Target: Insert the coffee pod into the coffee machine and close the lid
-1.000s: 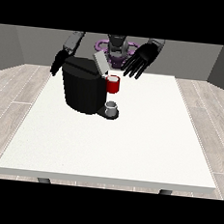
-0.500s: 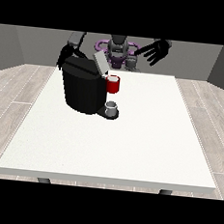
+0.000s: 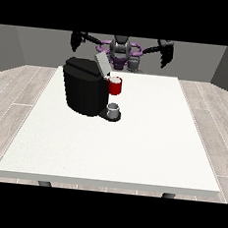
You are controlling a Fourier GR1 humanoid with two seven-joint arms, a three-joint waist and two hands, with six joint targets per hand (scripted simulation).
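White square tabletop [image 3: 132, 147] carries a bulky black coffee machine [image 3: 83, 91] at its far left.

At the view's left a black robot hand [image 3: 77, 39] hangs raised, fingers drooping, holding nothing. The machine's grey lid [image 3: 102, 64] stands tilted open above a red thing at the machine [image 3: 115, 85]; a small grey thing [image 3: 114, 109] sits on its base. At right, the other robot hand [image 3: 166, 52] hangs likewise.

The robot stands at the far side with both arms spread wide. The hand at the view's left [image 3: 76, 40] hangs down with its fingers pointing down. The hand at the view's right [image 3: 166, 53] hangs down too.
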